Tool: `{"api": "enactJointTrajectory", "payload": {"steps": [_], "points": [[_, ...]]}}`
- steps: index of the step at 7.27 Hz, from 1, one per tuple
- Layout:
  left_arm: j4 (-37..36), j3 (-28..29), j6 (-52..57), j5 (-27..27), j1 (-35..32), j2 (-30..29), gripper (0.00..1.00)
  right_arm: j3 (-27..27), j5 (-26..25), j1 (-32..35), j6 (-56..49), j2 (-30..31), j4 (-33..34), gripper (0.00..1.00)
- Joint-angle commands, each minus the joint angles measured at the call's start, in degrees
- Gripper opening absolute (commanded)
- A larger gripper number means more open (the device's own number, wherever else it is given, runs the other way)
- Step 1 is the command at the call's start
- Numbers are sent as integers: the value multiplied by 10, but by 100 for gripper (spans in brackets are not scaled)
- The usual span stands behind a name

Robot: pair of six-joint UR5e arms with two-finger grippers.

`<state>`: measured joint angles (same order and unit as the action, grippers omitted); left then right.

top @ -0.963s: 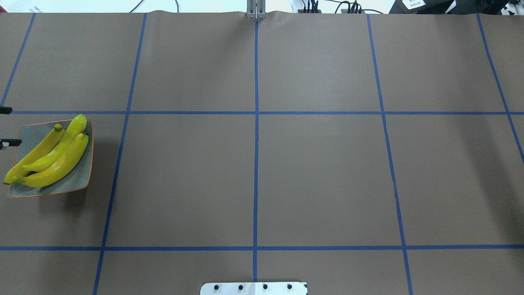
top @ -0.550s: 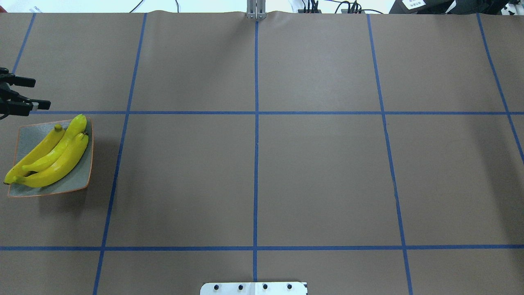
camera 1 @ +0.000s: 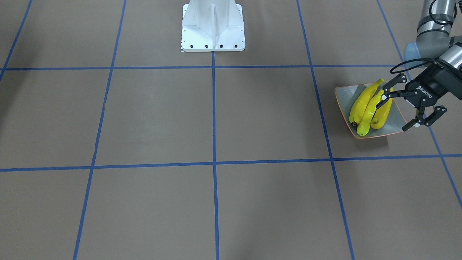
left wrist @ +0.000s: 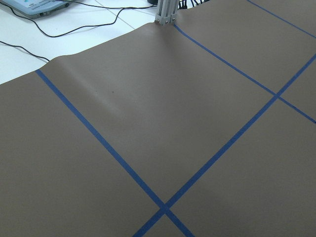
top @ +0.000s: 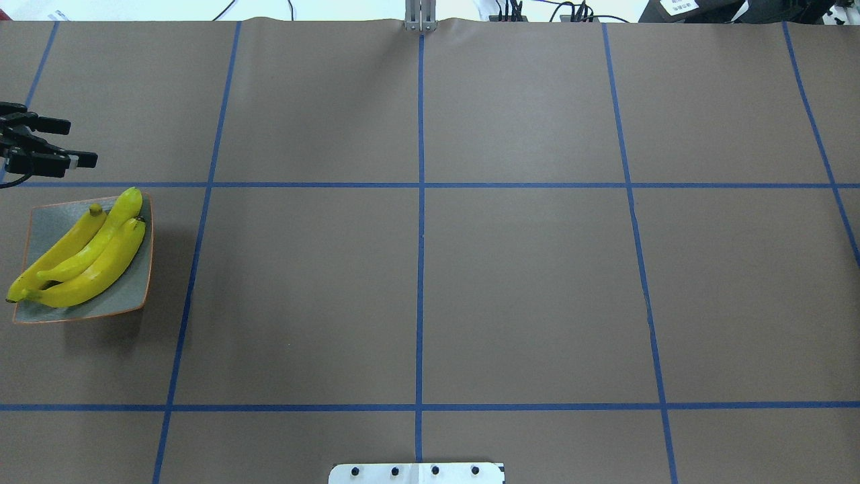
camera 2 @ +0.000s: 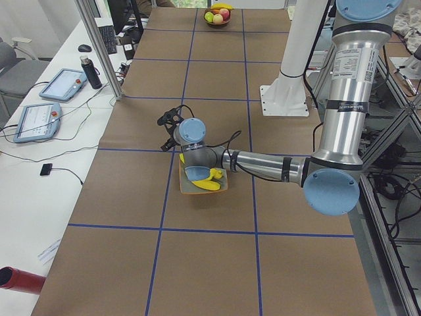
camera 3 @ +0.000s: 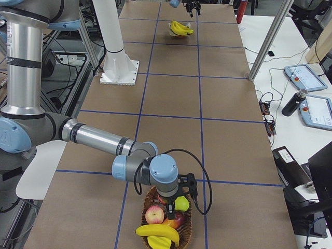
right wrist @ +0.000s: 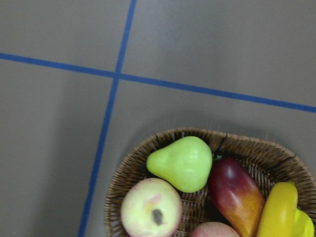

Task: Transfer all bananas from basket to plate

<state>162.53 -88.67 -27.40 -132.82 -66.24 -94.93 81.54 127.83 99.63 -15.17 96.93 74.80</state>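
Observation:
Three yellow bananas [top: 80, 259] lie side by side on the square grey-green plate [top: 140, 286] at the table's left end; they also show in the front view [camera 1: 368, 106], on the plate [camera 1: 344, 97]. My left gripper [top: 80, 142] is open and empty, raised just past the plate's far edge; the front view shows it [camera 1: 392, 117] with its jaws spread. A fourth banana [camera 3: 155, 232] lies in the wicker basket [camera 3: 150, 199] at the right end, also seen in the right wrist view [right wrist: 279, 210]. My right gripper [camera 3: 179, 199] hangs over the basket; it is open.
The basket [right wrist: 133, 163] also holds a green pear [right wrist: 180, 163], apples [right wrist: 150, 207] and a red mango [right wrist: 234, 195]. The white robot base [camera 1: 213, 27] stands at the table's robot-side edge. Tablets [camera 2: 39, 118] and a bottle [camera 2: 92, 72] sit on the side table.
My left gripper, open throughout, has moved from the plate's left edge toward the table's far side and slightly right. The bananas and plate have not moved.

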Motion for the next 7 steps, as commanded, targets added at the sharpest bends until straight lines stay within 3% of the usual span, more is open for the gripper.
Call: {"api": "enactJointTrajectory", "payload": {"steps": [1,2,4,7], "points": [[2,2,2,0,1,2,99,-72,-85,-2,75,-19,-64,98],[3,2,4,0,1,4,99,-77,-102,-6,93,-19,-74,98],[18,5,4,0,1,6,99,-80,-82,-27,151,-11,-82,96],[25,4,4,0,1,7,99,-109,-99,-53,214,3,-141,95]]}}
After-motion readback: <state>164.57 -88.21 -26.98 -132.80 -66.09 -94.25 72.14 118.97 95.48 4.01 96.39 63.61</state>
